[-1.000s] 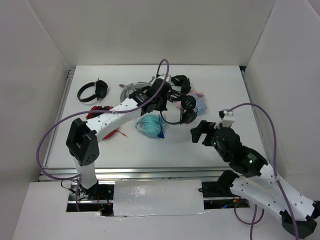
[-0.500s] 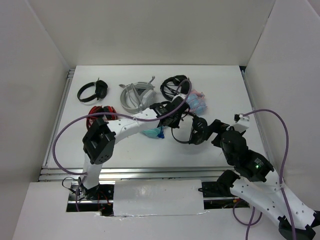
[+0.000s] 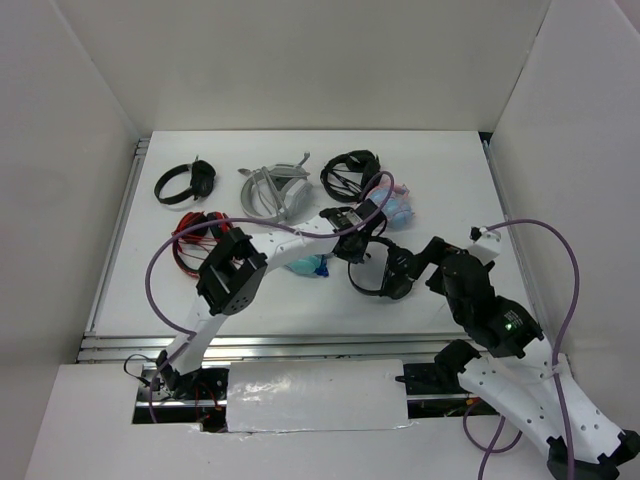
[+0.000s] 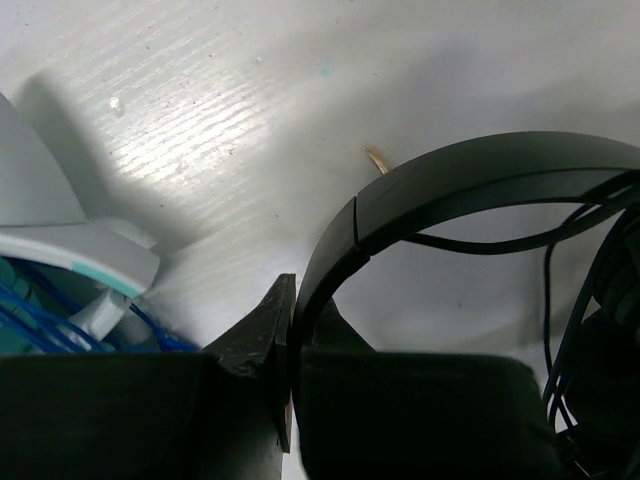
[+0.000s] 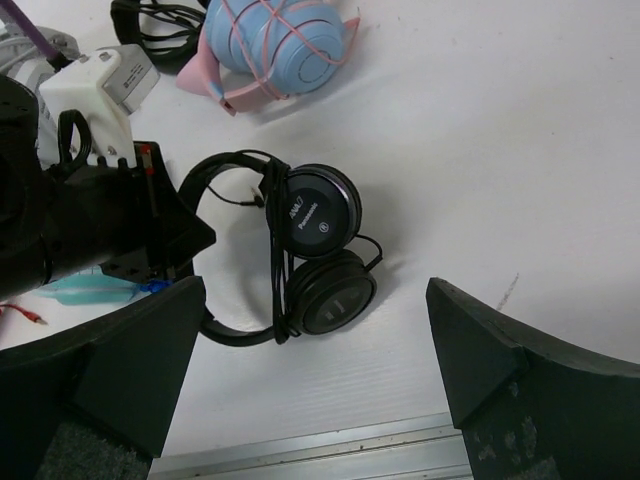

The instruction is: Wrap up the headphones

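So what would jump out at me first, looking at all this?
Probably the left gripper, shut on the thin headband of the black headphones near the middle of the table, while the right gripper hovers open over them. Other headsets lie scattered behind: a pink-and-blue pair just beyond them and a chunky black pair at the back left.

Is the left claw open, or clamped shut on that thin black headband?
Shut. The left gripper pinches the headband of the headphones; its wrist view shows both fingers tight against the band.
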`<state>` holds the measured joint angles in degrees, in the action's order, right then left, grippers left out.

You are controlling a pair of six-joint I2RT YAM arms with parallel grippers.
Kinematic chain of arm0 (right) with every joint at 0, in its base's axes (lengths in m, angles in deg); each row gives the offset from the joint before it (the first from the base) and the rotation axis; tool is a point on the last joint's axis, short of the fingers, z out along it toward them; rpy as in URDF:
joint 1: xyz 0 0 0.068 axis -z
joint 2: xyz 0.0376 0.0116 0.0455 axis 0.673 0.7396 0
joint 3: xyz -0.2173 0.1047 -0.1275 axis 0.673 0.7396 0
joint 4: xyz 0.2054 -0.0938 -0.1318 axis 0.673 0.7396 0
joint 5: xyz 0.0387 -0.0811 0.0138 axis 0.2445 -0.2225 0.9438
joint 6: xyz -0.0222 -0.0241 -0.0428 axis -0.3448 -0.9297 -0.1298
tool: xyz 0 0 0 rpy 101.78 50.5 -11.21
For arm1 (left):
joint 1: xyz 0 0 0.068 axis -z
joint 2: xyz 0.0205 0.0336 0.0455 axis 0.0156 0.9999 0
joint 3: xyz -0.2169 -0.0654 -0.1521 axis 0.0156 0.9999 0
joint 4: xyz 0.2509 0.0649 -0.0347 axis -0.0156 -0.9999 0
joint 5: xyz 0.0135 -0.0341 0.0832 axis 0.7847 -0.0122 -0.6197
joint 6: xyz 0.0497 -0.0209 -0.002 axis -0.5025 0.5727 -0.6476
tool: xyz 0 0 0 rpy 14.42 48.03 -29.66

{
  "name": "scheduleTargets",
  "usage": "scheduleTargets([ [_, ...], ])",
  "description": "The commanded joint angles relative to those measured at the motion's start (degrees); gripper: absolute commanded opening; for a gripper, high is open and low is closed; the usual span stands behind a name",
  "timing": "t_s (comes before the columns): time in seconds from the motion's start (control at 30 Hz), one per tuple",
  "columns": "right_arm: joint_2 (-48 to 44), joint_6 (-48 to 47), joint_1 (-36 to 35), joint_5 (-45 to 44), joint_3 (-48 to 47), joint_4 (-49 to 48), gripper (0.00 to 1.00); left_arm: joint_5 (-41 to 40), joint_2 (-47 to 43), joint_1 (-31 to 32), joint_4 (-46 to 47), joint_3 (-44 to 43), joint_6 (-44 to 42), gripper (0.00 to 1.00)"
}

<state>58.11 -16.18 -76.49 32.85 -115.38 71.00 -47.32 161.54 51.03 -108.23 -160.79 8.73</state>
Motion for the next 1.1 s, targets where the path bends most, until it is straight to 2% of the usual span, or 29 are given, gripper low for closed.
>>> scheduleTargets([
  [0.0, 0.9, -1.4, 1.8, 2.2, -1.3, -1.0, 1.00, 3.2, 1.0, -1.6, 1.5, -3.1, 0.4, 0.00],
  [0.23, 3.0, -3.4, 4.7, 5.4, -1.5, -2.6, 1.00, 1.8, 6.3, -3.2, -3.4, -9.8, 2.1, 0.00],
  [0.3, 3.5, -3.7, 5.4, 6.1, -1.5, -2.9, 1.00, 1.4, 6.7, -3.4, -3.6, -10.1, 2.2, 0.03],
  [0.4, 4.0, -4.5, 6.4, 6.7, -1.4, -3.4, 1.00, 0.8, 6.6, -3.5, -3.6, -10.1, 1.7, 0.24],
  [0.43, 4.3, -4.5, 6.7, 6.9, -1.4, -3.4, 1.00, 0.6, 6.5, -3.5, -3.6, -10.2, 1.7, 0.36],
  [0.57, 4.4, -5.0, 7.3, 8.1, -1.5, -4.2, 1.00, 0.1, 6.1, -3.4, -4.1, -10.3, 1.4, 0.41],
  [0.63, 4.4, -5.2, 7.6, 8.4, -1.5, -4.3, 1.00, 0.2, 5.5, -3.5, -4.2, -10.0, 1.3, 0.48],
  [0.8, 4.3, -5.9, 7.7, 9.0, -1.6, -4.8, 1.00, -0.5, 2.8, -3.5, -4.1, -9.1, 1.0, 0.52],
  [0.93, 4.3, -6.1, 7.9, 8.9, -2.2, -5.0, 1.00, -1.3, -0.3, -3.5, -4.5, -9.0, 0.5, 0.59],
  [1.07, 4.7, -6.0, 7.9, 8.8, -2.7, -5.7, 1.00, -1.9, -5.2, -3.5, -3.9, -8.2, -0.5, 0.71],
])
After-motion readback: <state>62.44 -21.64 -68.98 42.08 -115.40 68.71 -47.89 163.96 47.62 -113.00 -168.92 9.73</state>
